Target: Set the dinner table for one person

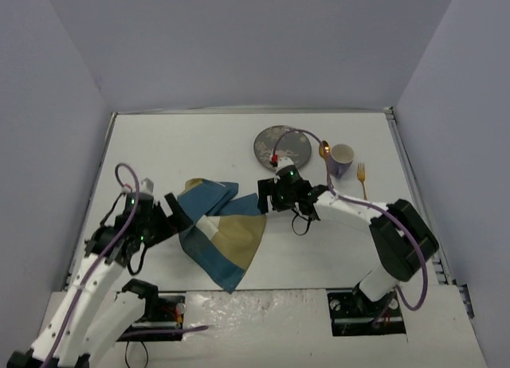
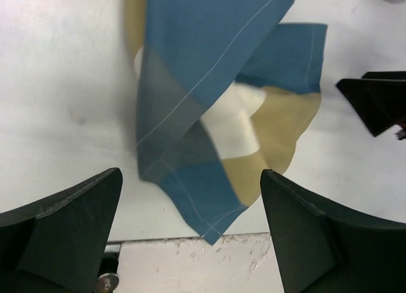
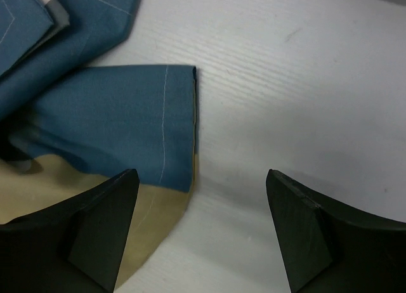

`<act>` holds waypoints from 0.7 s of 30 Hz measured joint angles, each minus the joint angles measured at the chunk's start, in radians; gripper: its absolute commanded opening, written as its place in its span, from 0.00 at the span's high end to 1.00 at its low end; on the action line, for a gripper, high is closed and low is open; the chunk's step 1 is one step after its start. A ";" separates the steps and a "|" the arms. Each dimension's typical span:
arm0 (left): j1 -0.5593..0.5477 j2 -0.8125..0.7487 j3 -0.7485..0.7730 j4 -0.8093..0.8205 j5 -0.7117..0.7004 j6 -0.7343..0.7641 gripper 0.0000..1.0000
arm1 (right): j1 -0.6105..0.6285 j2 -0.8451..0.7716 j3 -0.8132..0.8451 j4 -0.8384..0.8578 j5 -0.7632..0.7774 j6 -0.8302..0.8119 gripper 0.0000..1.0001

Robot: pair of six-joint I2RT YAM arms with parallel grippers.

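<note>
Hovering with open, empty jaws, we fear our left gripper point(image 1: 177, 207) and right gripper point(image 1: 265, 194) may catch only one layer of the crumpled placemat point(image 1: 219, 240), bunching it more.

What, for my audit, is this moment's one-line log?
left gripper open | right gripper open | placemat crumpled on dinner table, unheld | plate, cup, fork far-right

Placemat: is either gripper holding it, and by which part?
Nothing is held. The left gripper and right gripper are both open. The placemat lies crumpled on the dinner table between them, with a folded corner near the right gripper but not clamped.
</note>
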 measured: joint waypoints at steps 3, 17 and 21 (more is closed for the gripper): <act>-0.010 0.203 0.169 0.042 -0.010 0.096 0.10 | 0.010 0.081 0.052 0.029 0.003 -0.032 0.24; -0.103 0.908 0.698 0.133 -0.108 0.324 0.09 | 0.044 0.252 0.137 0.119 -0.015 -0.158 0.31; -0.103 0.992 0.760 0.127 -0.129 0.319 0.10 | 0.050 0.269 0.148 0.142 -0.016 -0.175 0.32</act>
